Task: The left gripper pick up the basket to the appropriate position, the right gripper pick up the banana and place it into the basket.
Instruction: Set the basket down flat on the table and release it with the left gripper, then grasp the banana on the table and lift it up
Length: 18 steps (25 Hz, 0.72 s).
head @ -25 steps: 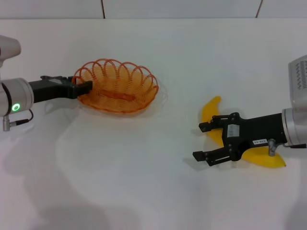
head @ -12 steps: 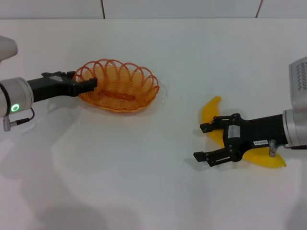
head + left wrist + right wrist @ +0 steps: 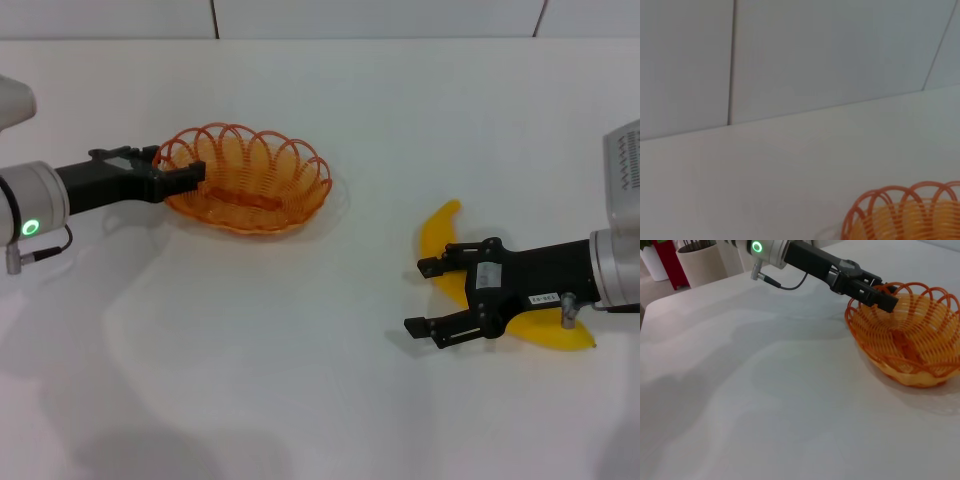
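The orange wire basket (image 3: 262, 188) is in the left half of the white table, tilted a little. My left gripper (image 3: 190, 176) is open at the basket's left rim; the right wrist view shows its fingers (image 3: 885, 297) over the rim of the basket (image 3: 912, 347). The left wrist view shows only a piece of the basket's rim (image 3: 900, 210). The yellow banana (image 3: 440, 228) lies on the table at the right. My right gripper (image 3: 414, 297) is open, its body over the banana's middle, its fingers pointing left past it.
A tiled wall (image 3: 380, 15) runs along the table's far edge. In the right wrist view a beige cylinder (image 3: 697, 262) and a red object (image 3: 667, 255) stand beyond the table's corner.
The left gripper has moved slightly up and opened wider. The right gripper and the banana have not moved.
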Each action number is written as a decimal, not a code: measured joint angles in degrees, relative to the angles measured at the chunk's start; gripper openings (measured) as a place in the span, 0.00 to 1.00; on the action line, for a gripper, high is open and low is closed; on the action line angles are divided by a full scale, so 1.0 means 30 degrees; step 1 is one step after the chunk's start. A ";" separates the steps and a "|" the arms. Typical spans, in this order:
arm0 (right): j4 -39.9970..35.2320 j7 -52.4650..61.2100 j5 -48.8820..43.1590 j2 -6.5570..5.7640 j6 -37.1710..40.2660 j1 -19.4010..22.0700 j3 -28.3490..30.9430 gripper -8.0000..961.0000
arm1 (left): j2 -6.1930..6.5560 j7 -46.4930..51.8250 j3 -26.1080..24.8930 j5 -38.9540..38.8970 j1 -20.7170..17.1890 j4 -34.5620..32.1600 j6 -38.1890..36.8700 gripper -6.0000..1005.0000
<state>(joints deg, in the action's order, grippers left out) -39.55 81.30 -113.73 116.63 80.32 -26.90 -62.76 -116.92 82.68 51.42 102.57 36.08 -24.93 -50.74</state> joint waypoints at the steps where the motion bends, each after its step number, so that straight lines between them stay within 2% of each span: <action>1: 0.0000 0.0000 0.0000 0.0000 0.0001 0.0002 0.0000 0.89 | 0.0002 -0.0024 0.0000 -0.0045 -0.0035 -0.0024 -0.0077 0.78; 4: 0.0000 0.0000 0.0001 0.0000 0.0005 0.0008 0.0000 0.89 | 0.0007 -0.0110 0.0004 -0.0136 -0.0251 -0.0353 -0.0306 0.78; 10: -0.0001 -0.0009 0.0000 0.0000 0.0006 0.0032 0.0105 0.89 | -0.0005 -0.0480 0.0023 -0.0694 -0.1503 -0.2033 -0.1435 0.78; 18: -0.0001 -0.0028 0.0069 -0.0001 -0.0129 0.0033 0.0176 0.89 | 0.0016 -0.3211 0.0058 -0.2322 -0.2897 -0.2507 -0.3225 0.77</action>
<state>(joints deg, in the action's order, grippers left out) -39.55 81.22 -113.52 116.63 79.93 -26.80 -62.23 -116.87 73.04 51.59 95.61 27.39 -32.45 -60.42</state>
